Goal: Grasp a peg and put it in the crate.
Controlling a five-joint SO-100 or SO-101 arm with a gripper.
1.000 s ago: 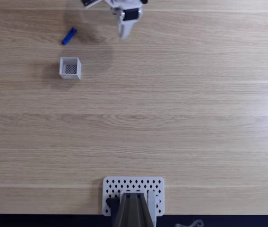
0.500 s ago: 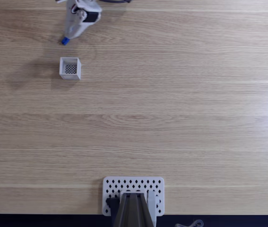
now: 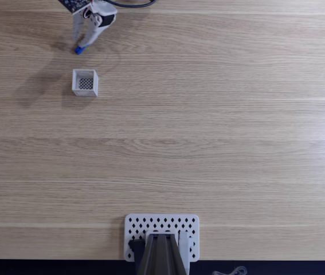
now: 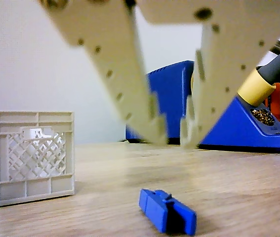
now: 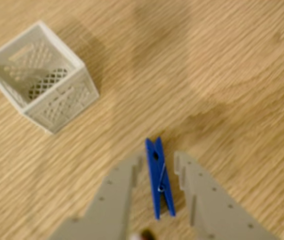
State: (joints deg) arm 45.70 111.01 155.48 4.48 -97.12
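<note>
blue peg [image 5: 159, 184] — white mesh-btm crate [image 5: 40, 77]

Fixed view: gripper [image 3: 82, 41] at top left of table [image 3: 219, 126], over peg [image 3: 79, 50]. Crate [image 3: 85, 82] just below peg, apart from it. Perforated plate [image 3: 162, 226] at bottom centre, well apart from both. Wrist view: peg [image 5: 159, 177] lies on table btwn the two fingers [image 5: 116, 185], crate [image 5: 41, 77] up-left of it. Other view: peg [image 4: 167, 211] flat on table under gripper [image 4: 173, 129], crate [image 4: 28, 155] to left, soldering station [image 4: 248, 123] behind on right.
</note>
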